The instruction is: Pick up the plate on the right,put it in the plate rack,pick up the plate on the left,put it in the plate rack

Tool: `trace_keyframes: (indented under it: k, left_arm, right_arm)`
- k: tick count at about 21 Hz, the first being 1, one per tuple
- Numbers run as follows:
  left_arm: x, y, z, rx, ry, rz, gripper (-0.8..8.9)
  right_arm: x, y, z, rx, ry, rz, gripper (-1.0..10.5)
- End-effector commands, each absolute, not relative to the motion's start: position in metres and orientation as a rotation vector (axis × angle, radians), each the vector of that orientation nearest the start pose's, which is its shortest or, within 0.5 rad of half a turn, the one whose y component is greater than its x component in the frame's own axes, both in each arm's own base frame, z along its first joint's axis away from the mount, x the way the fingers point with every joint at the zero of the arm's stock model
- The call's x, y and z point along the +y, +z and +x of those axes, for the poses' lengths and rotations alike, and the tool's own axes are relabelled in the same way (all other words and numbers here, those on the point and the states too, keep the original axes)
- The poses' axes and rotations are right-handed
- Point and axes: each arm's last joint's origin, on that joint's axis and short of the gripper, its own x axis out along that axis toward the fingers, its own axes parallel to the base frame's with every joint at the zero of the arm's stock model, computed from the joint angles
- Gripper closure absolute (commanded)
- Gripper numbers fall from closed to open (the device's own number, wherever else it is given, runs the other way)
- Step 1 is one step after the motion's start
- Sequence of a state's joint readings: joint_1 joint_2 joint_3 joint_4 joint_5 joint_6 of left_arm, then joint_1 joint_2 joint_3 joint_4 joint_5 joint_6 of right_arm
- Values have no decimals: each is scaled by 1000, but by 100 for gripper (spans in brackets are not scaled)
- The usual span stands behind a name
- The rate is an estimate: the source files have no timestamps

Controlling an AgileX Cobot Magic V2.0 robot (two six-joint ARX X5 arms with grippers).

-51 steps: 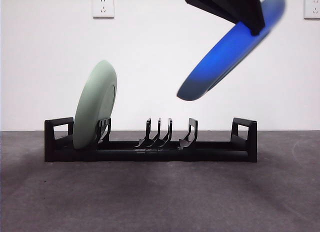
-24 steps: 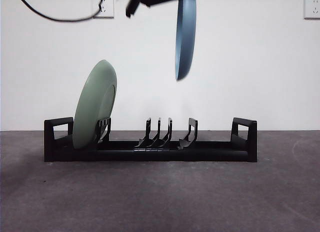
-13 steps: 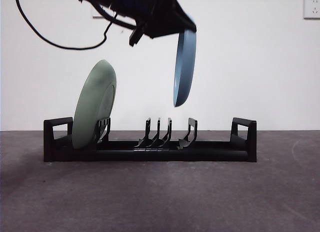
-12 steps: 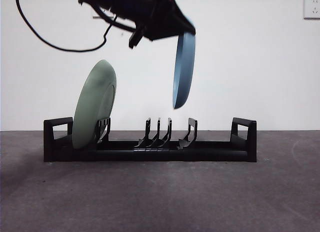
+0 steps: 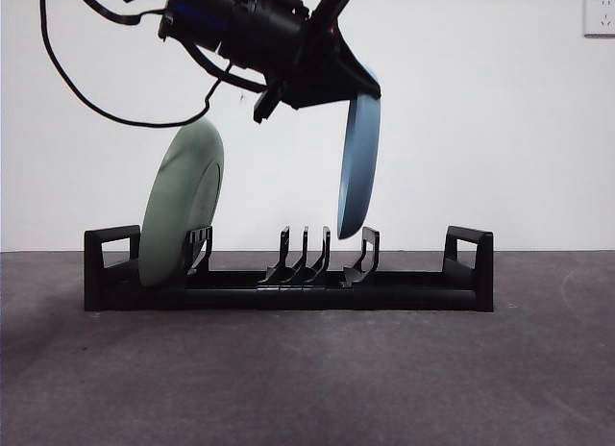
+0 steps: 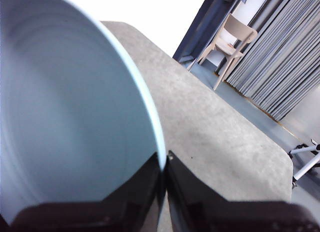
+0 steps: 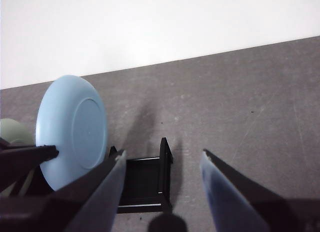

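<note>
We take this for a lab or test room in an office-type building, not a home. The grey table (image 5: 307, 369) holds a plate rack and stands against a plain white wall (image 5: 480, 110) with a socket (image 5: 600, 14) high up. Black cables (image 5: 86, 95) loop down from above. Beyond the table's edge we see a smooth floor, a lone beige chair (image 6: 231, 39), long grey curtains (image 6: 285, 62) and a wheeled stand foot (image 6: 307, 157).

Dark grey speckled table (image 5: 307, 369) carrying 1 thing directly: plate rack (image 5: 288, 278), long, low, black, sitting flat across table's middle, squared loop handle standing at each end, near white back wall.
</note>
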State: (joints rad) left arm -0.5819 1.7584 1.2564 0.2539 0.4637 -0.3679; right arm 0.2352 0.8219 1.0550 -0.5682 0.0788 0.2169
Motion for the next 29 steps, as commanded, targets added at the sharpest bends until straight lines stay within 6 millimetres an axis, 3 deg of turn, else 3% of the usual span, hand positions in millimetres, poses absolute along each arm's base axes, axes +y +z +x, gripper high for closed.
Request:
trace_keyframes:
  k: [1, 22, 26, 29]
  left_arm:
    - [-235, 266, 332, 477, -982, -312, 823]
    - [-241, 230, 329, 677, -983, -221, 805]
    - [-242, 231, 327, 675, -995, -222, 590]
    - [-241, 235, 326, 665, -998, -223, 578]
  right_arm:
    - [35, 380, 154, 345, 118, 165, 696]
    - [38, 374, 167, 384, 111, 158, 696]
    - [38, 373, 169, 386, 111, 157, 696]
    - [38, 373, 170, 389, 111, 157, 696]
